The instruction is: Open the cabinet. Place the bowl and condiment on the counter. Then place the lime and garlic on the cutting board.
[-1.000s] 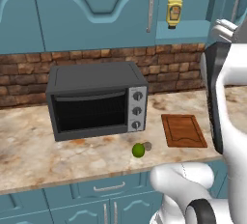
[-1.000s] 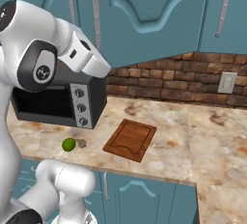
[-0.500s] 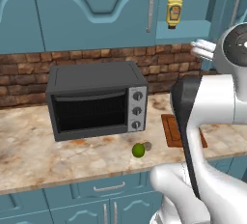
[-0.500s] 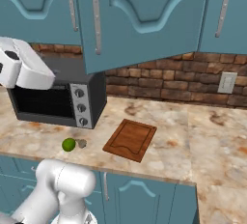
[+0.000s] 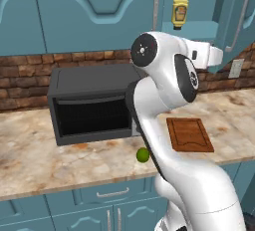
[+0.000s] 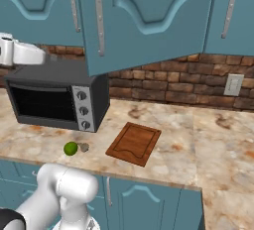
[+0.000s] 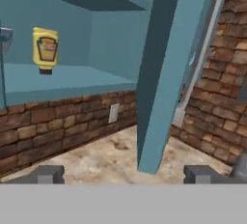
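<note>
The cabinet door point(image 7: 164, 73) now stands partly open and the jaws have spread, releasing it; pushing it wider comes next.

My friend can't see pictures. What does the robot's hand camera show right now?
An open blue cabinet door stands edge-on in the middle. Behind it, a yellow condiment bottle sits on the cabinet shelf, above a brick wall and a marble counter. The gripper is open, holding nothing.

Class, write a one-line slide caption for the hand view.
Open gripper faces the open cabinet door; yellow condiment bottle on the shelf.
</note>
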